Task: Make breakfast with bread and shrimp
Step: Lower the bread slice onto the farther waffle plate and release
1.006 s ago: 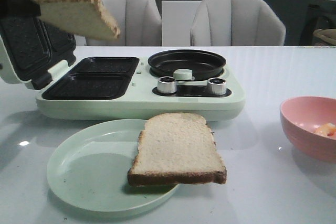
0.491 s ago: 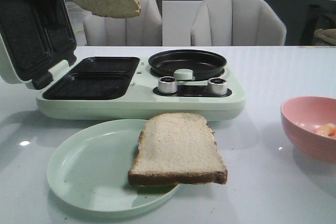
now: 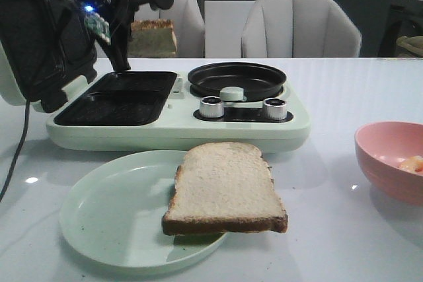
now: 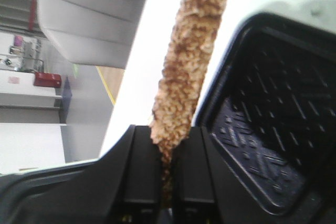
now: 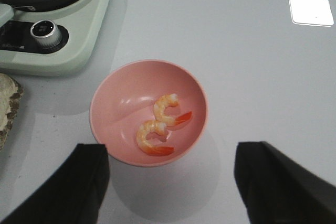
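The left gripper [image 4: 167,182] pinched one slice of bread [image 3: 153,37] by its edge, up above the far side of the sandwich maker [image 3: 178,107]. The right gripper [image 5: 170,182] was wide open over the pink bowl [image 5: 105,124] with two shrimp [image 5: 169,109] (curled up). Another slice [image 3: 223,188] lay on the green plate [image 3: 106,219]. The held slice needed to come down flat into a dark tray [image 3: 112,108], slowly.

open lid [image 3: 39,44] walls the grill wells' [image 3: 122,97] left side, pan [image 3: 236,78] crowds their right, bare table [image 3: 330,97] beyond
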